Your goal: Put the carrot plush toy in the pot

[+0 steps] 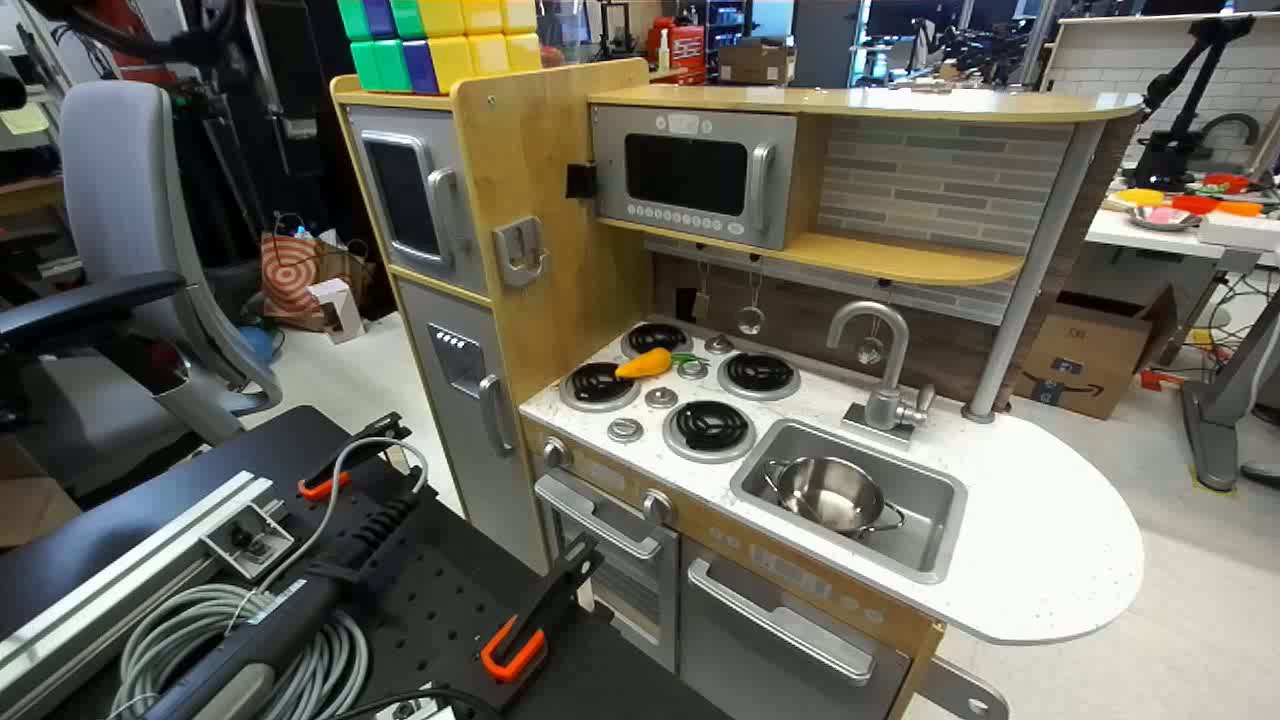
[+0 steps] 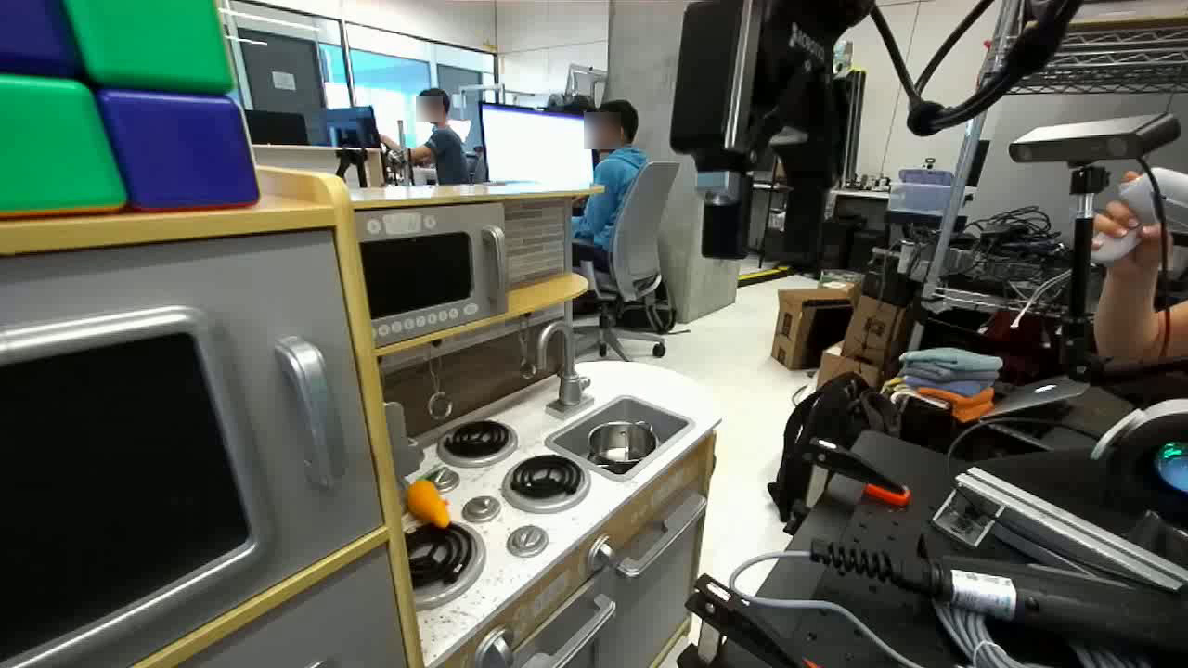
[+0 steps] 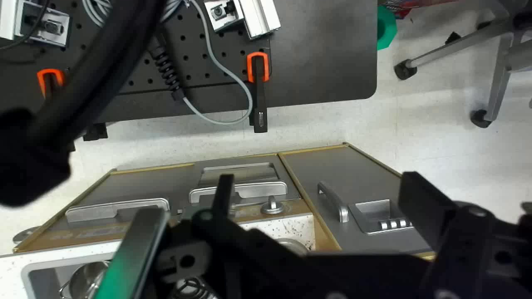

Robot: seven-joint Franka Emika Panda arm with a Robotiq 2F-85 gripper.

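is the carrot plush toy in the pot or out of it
Out: in both exterior views, the carrot plush toy lies on the toy stovetop, while the pot sits apart in the sink.

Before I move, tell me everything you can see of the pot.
The pot is round and shiny silver, metal by its look, with loop handles on two opposite sides and no lid. Bright reflections show inside. It sits open side up in the sink; whether a handle touches the sink's wall I can't tell.
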